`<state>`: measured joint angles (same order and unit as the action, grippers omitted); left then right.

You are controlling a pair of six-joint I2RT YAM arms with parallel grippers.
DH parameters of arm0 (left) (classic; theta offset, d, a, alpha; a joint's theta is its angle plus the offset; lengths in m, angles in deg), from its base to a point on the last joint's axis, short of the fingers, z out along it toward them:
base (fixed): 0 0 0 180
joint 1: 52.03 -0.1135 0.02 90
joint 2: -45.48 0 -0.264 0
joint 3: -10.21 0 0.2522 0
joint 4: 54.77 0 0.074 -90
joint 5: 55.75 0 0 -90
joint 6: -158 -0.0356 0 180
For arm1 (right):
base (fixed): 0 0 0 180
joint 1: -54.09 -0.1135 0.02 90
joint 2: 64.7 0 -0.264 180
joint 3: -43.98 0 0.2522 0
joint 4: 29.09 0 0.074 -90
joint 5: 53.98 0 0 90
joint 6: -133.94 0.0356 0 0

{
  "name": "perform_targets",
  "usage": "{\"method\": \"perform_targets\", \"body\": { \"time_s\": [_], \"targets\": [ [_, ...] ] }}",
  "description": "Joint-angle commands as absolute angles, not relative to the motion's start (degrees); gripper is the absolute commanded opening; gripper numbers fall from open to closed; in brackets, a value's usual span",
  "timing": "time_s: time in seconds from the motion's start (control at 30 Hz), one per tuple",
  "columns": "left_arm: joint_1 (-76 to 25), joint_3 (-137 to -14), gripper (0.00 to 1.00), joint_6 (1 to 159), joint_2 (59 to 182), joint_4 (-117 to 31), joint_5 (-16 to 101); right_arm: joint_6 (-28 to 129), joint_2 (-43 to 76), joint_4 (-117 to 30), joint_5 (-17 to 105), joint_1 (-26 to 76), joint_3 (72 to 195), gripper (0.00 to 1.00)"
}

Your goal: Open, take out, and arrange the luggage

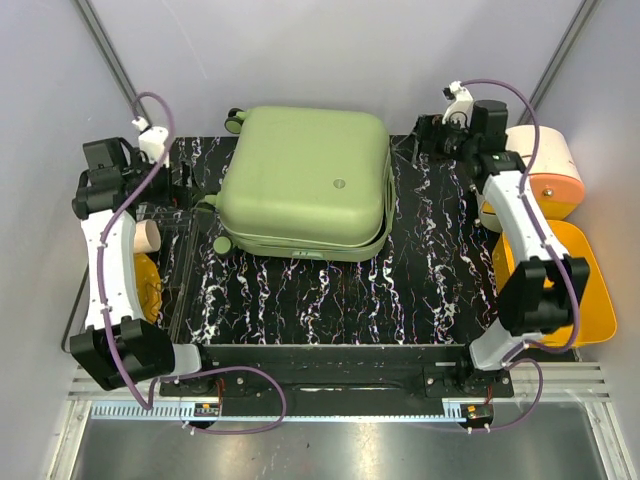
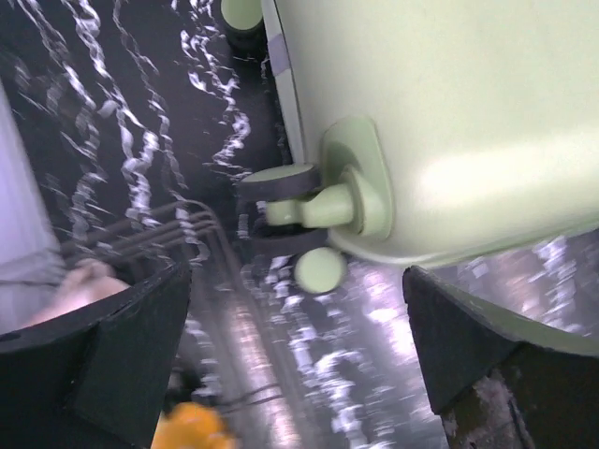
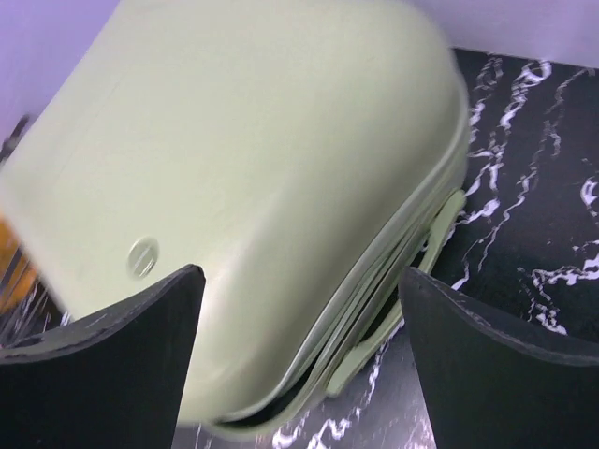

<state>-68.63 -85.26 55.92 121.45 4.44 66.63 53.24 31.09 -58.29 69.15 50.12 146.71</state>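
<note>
luggage [image 1: 305,180]: flat | left tool [image 2: 298,281]: beside wheel [image 2: 270,190] | right tool [image 3: 301,276]: beside it

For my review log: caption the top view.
Pale-green luggage flat on table, left end effector and right end effector open at its sides.

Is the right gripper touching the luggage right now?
Apart. The top view shows a strip of marbled table between the right gripper and the luggage; its jaws stand open, holding nothing.
</note>
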Motion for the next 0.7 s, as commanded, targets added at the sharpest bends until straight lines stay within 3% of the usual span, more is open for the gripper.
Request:
{"method": "perform_targets", "body": {
  "time_s": [0.0,0.1,0.47,0.57,0.67],
  "targets": [
    [-68.5,-89.1,0.99,12.6,121.9,16.5,68.6,42.7,25.8,-70.0,77.9,50.3,143.4,0.95],
    [-67.1,-88.4,0.97,1.1,122.3,18.1,67.3,41.8,21.0,-72.2,78.3,49.7,136.5,0.94],
    [-58.6,-79.1,0.95,-11.4,128.4,3.1,61.9,38.0,11.3,-73.5,78.5,47.1,123.2,0.94],
    [-57.6,-80.5,0.91,-10.3,131.9,1.7,61.8,36.3,9.9,-74.9,79.2,47.2,123.0,0.94],
    [-57.1,-82.5,0.75,-6.8,133.6,0.9,63.8,34.0,7.9,-75.3,79.9,47.1,121.7,0.94]
  ]
}}
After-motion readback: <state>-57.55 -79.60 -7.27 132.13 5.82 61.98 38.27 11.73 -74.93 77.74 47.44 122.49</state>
